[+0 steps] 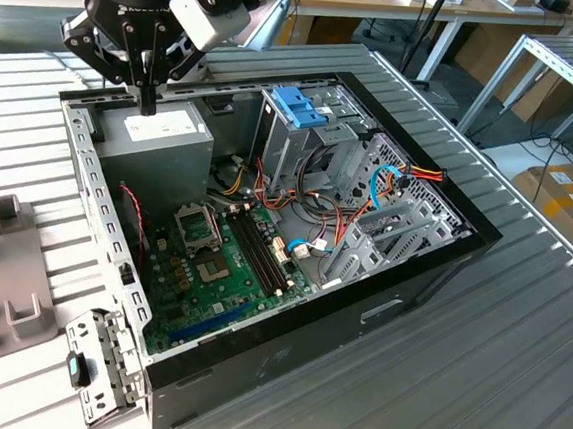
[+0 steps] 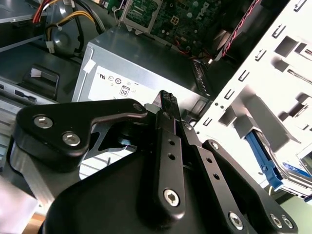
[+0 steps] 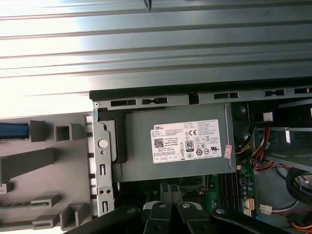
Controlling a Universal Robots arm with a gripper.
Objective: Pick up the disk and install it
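The black hand [image 1: 148, 105] hangs over the back corner of the open computer box [image 1: 358, 311], which lies on the grey bench [image 1: 483, 382]. Its two fingers are pressed together and there is nothing between them. The tips point down at the grey power box [image 1: 158, 135] with the white sticker. They are very close to its top, but I cannot tell if they touch it.

In the first wrist view, only a bright blue edge of the disk [image 3: 12, 130] [image 2: 262, 161] can be seen. It sits outside the computer box, in the grey holder [image 3: 48, 161] that lies on the bench just beside the box's side wall. The hand is not near the disk.

Inside the computer box, the green board [image 1: 223, 269] lies flat next to the power box. Behind it stands a metal cage [image 1: 292, 150] with a blue handle [image 1: 301, 105] on top. Red, yellow and light-blue wires [image 1: 385, 183] curl near the cage
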